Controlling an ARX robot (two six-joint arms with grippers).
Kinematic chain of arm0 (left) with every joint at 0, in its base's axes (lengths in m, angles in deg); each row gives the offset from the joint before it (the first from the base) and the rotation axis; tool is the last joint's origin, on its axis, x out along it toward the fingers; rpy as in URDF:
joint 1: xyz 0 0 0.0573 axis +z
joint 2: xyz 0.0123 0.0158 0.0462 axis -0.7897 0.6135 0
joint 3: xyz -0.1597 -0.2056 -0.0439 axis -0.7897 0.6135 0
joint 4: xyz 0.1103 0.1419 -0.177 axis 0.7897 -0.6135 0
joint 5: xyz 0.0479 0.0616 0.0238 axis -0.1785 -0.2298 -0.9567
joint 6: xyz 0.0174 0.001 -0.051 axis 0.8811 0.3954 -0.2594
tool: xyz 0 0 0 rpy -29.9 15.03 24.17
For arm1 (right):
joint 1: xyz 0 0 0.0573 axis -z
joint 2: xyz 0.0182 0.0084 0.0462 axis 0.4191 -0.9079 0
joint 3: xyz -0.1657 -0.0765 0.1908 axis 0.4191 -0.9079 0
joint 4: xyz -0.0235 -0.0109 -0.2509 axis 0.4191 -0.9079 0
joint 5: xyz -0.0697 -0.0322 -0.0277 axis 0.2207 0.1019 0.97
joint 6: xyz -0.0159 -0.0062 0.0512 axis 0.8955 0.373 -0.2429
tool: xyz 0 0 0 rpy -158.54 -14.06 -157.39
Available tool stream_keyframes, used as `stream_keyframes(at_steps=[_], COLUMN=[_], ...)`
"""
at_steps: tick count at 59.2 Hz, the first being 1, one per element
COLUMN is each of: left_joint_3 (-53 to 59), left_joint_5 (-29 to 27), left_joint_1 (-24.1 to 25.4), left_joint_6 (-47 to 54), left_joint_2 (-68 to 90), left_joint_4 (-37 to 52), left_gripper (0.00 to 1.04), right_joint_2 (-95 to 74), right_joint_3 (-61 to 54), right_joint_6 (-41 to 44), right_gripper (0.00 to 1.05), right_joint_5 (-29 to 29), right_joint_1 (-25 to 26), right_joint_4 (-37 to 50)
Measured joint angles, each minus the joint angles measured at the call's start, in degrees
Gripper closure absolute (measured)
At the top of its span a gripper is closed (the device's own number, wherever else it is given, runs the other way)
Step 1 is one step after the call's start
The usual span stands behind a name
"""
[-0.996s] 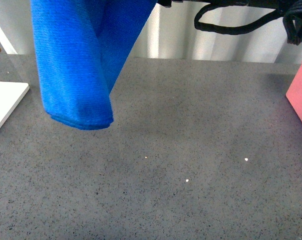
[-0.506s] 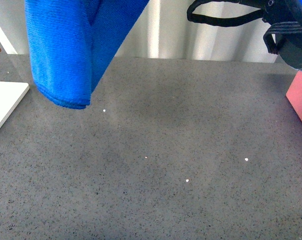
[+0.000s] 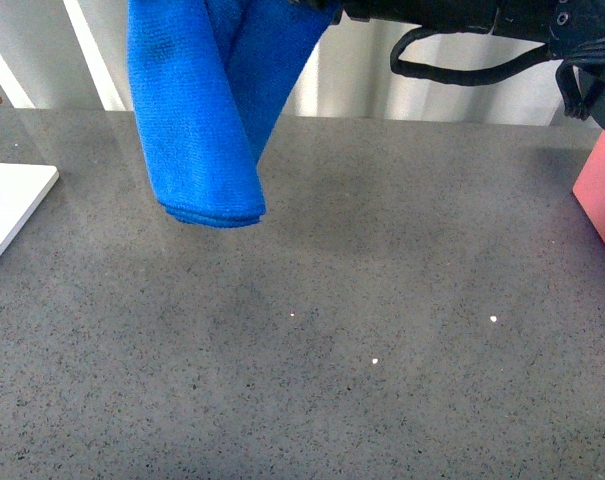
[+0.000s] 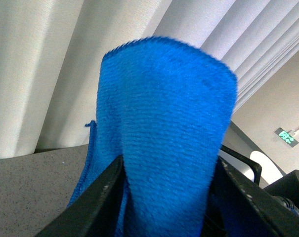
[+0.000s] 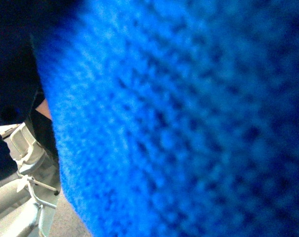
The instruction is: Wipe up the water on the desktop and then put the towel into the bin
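Observation:
The blue towel [image 3: 207, 120] hangs folded from the top of the front view, its lower end well above the grey speckled desktop [image 3: 332, 350]. The right arm reaches in along the top edge, and its gripper is hidden behind the towel's upper part. In the left wrist view my left gripper [image 4: 166, 197] is opening on the towel [image 4: 164, 128], with a black finger on each side of the cloth. In the right wrist view the towel [image 5: 189, 118] fills nearly the whole picture and hides the jaws. A few small bright specks [image 3: 375, 361] show on the desktop.
A flat white board [image 3: 7, 205] lies at the desktop's left edge. A pink container [image 3: 604, 190] stands at the right edge. A black cable loop [image 3: 452, 55] hangs under the right arm. Pale curtains hang behind the desktop.
The hanging towel swung first up and left, then to the right and a little lower. The right arm shifted along the top edge.

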Motion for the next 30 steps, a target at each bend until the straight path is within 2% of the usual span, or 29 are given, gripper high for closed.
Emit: stream_keyframes(at_steps=[17, 28, 29, 30], left_joint_3=[0.0, 0.0, 0.0, 0.2], left_joint_5=[0.0, 0.0, -1.2, -5.4], left_joint_1=[0.0, 0.0, -0.1, -0.8], left_joint_6=[0.0, 0.0, 0.8, 2.2], left_joint_2=[0.0, 0.0, 0.0, -0.2], left_joint_4=[0.0, 0.0, 0.0, 0.0], left_gripper=[0.07, 0.07, 0.07, 0.10], right_joint_2=[0.4, 1.4, 1.6, 1.8], right_joint_3=[-1.1, -1.8, -1.9, -2.1], right_joint_6=[3.3, 4.5, 4.5, 4.6], right_gripper=[1.00, 1.00, 1.00, 1.00], right_joint_5=[-0.3, -0.5, -0.6, -0.6], right_joint_1=[0.5, 1.2, 1.3, 1.4], right_joint_4=[-1.3, -1.7, -1.7, -1.7])
